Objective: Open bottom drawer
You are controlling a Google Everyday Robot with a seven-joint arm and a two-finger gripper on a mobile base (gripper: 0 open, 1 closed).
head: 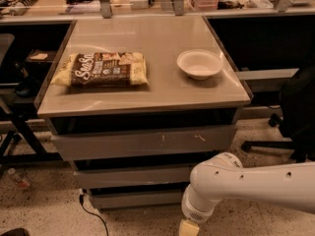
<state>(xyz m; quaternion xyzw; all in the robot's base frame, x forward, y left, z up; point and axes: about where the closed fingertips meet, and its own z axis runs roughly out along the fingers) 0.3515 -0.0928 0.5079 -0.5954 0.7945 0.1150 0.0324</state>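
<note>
The bottom drawer [133,198] is the narrowest of three flat grey fronts under the grey cabinet top [162,90]; it looks shut and plain. Above it are the mid-width drawer [130,176] and the widest drawer [142,141] with pale scratch marks. My white arm [246,183] reaches in from the right, low in front of the cabinet. The gripper [188,228] sits at the lower edge of the view, just right of the bottom drawer's front; only its pale base shows.
A brown snack bag [101,69] and a white bowl [199,63] lie on the cabinet top. A black office chair [293,112] stands at the right. A black cable [93,215] trails on the speckled floor at lower left. Cluttered shelves run behind.
</note>
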